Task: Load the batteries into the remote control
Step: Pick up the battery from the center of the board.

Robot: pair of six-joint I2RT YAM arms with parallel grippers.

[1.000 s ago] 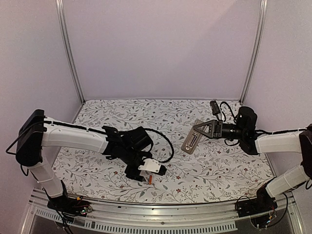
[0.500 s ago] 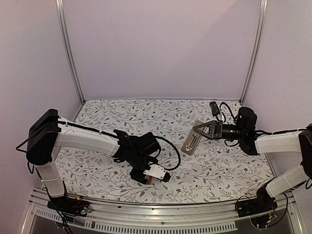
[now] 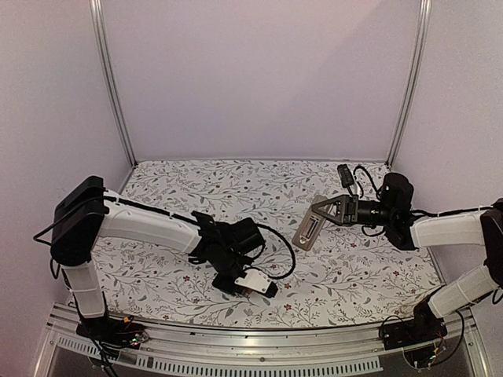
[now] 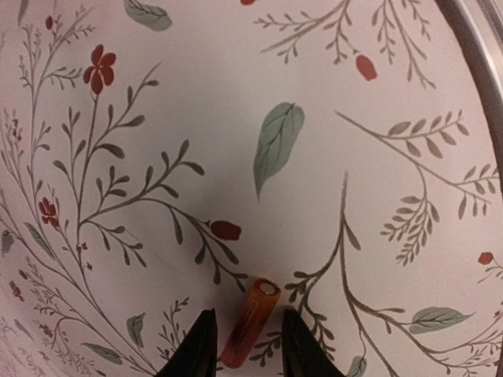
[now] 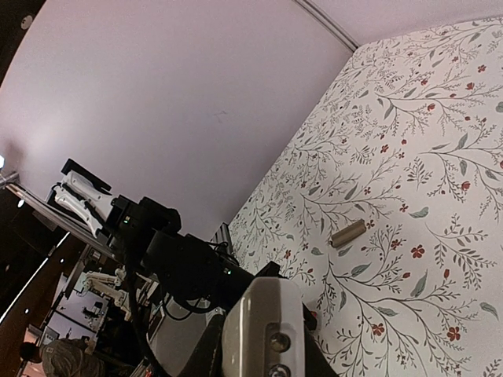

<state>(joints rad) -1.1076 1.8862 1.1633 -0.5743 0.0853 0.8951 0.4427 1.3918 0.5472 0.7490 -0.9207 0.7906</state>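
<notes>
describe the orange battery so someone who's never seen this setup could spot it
Follow the left arm down to the near edge of the flowered tablecloth. There a short orange-red battery lies on the cloth between the left pincer's two dark fingers. It is the only raised orange cylinder; the red buds around it are flat print.

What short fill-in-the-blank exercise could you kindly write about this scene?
1. The left tool straddles the ___ battery lying on the cloth.
2. The remote control is gripped by the ___ arm's tool.
3. The cloth's small flowers are ___.
Missing words: orange; right; red.
</notes>
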